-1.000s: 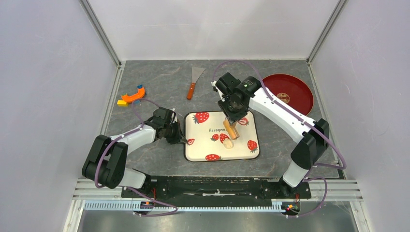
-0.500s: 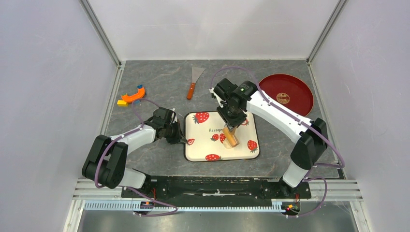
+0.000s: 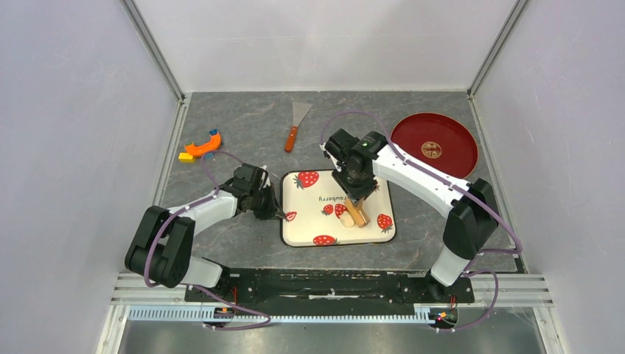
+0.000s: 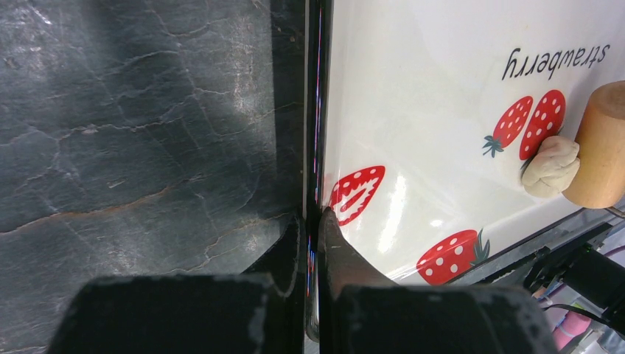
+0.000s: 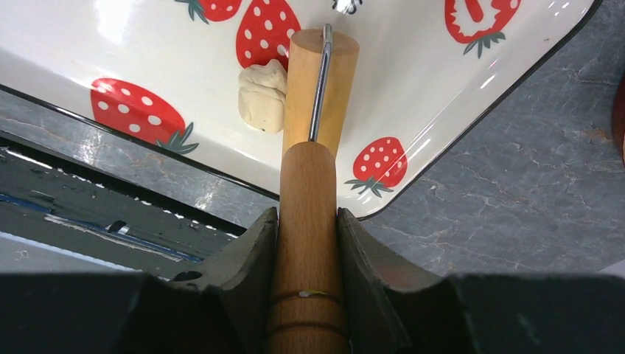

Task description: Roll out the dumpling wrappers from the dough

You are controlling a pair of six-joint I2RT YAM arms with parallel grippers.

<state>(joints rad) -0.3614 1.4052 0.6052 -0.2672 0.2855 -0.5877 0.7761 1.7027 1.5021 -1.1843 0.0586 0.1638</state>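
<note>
R. gripper [image 5: 308, 221]: closed on rolling pin [image 5: 321, 81] handle. Handle is clamped between both fingers; pin is angled down toward tray [image 5: 110, 51].
L. gripper [image 4: 313, 221]: closed on tray's left rim. One finger is seen outside over the table [image 4: 147, 110], the other inside over the tray.
Rolling pin: wooden. Handle and barrel are joined by a thin metal rod. Barrel is held low over the tray's near half; contact w/ tray surface cannot be confirmed.
Dough [image 5: 262, 97]: small pale lump, uneven, not flattened. Located on tray, pressed against the barrel's side toward the L. arm, partly over a strawberry print.
Tray: white, dark rim, strawberry prints and the word "strawberry". Set flat on table between the two arms.
Scraper [image 3: 295, 125]: metal blade, brown handle. Laid on table beyond the tray, apart from it.
Red plate [image 3: 413, 133]: round, at far right of table, beside the R. arm.
Orange piece [image 3: 203, 146]: curved, w/ yellow and blue bits, at far left of table.
</note>
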